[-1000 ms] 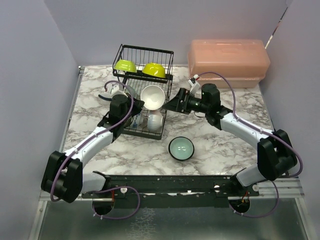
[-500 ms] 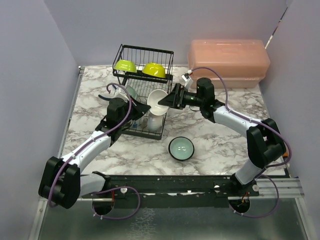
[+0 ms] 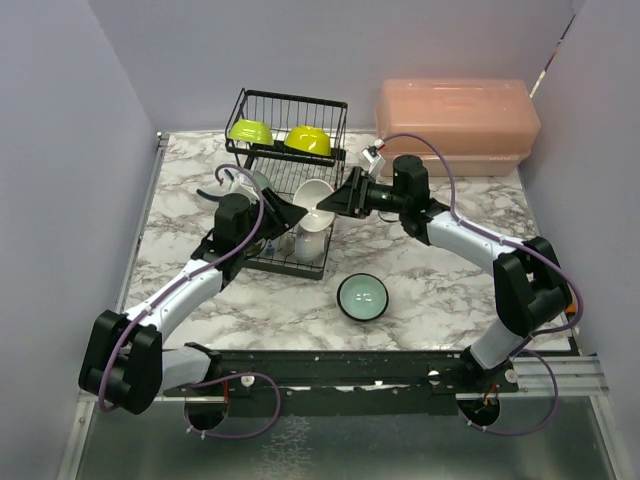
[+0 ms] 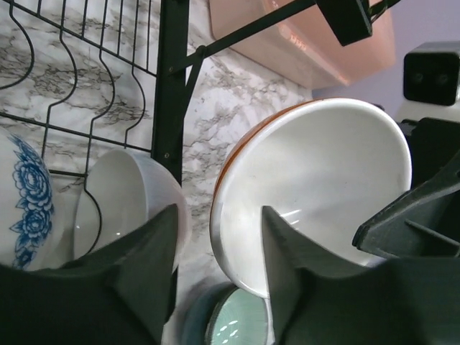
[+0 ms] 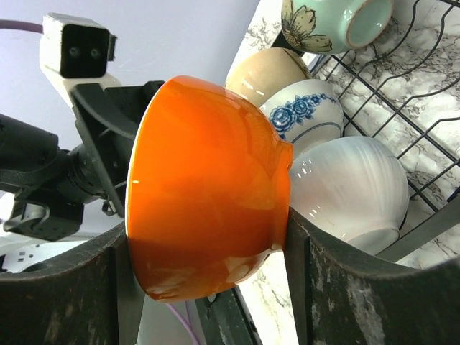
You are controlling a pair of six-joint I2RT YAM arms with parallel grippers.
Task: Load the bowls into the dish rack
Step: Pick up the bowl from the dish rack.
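An orange bowl with a white inside hangs on edge over the right end of the black dish rack. My right gripper is shut on it, one finger at the rim and the other at the foot. My left gripper stands open astride the bowl's rim, one finger inside the bowl and the other apart from its outside. The upper basket holds two yellow-green bowls. In the lower slots stand a white bowl, a blue-patterned bowl and a beige bowl.
A pale teal bowl with a dark outside sits upright on the marble table in front of the rack. A pink lidded box stands at the back right. Purple walls close in both sides.
My right gripper has moved left to the orange bowl and closed round it. My left gripper, shut on the rim before, has opened. The bowl has moved slightly to the right and towards the front.
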